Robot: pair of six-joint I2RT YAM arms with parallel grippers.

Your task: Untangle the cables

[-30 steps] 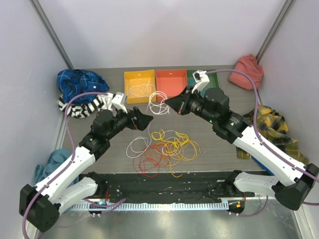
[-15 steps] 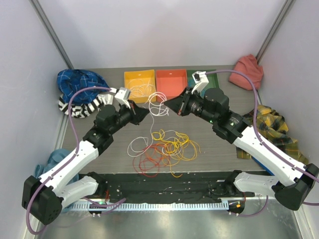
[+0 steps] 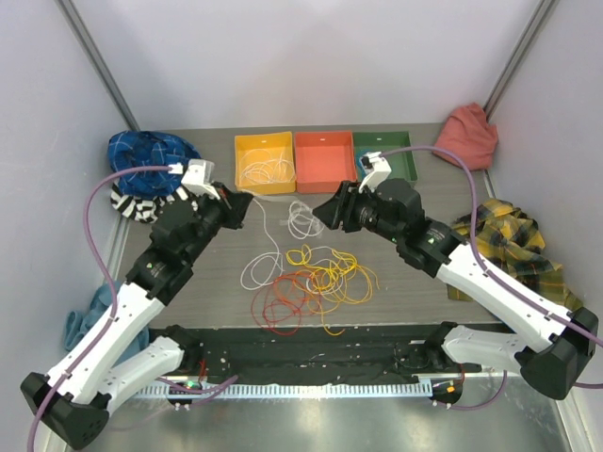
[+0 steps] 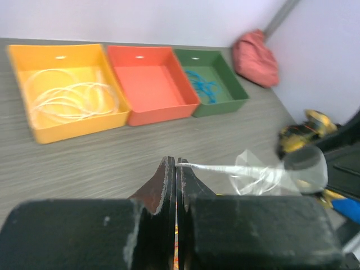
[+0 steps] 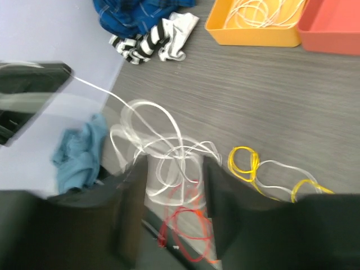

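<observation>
Part of the sorting looked done. White cables [image 4: 70, 100] lay coiled in the yellow bin [image 4: 73, 126] at the desk's far edge, and a blue one [image 4: 203, 85] sat in the green bin [image 4: 222, 107]. The orange-red bin [image 4: 163, 112] between them held nothing.

Another white cable [image 4: 211, 166] was in hand. The left jaws were pressed together on one end of it, raised off the desk near the yellow bin. The strand ran from there to its loose loops, which were falling through the air by the right jaws. The right jaws stood apart, no longer gripping those loops. This cable looked mostly free of the heap, though I could not tell whether one loop was caught in it.

The bulk of the job was left. Yellow, orange and red cables [image 3: 316, 281] lay snarled together toward the desk's near edge, touched by neither arm.
</observation>
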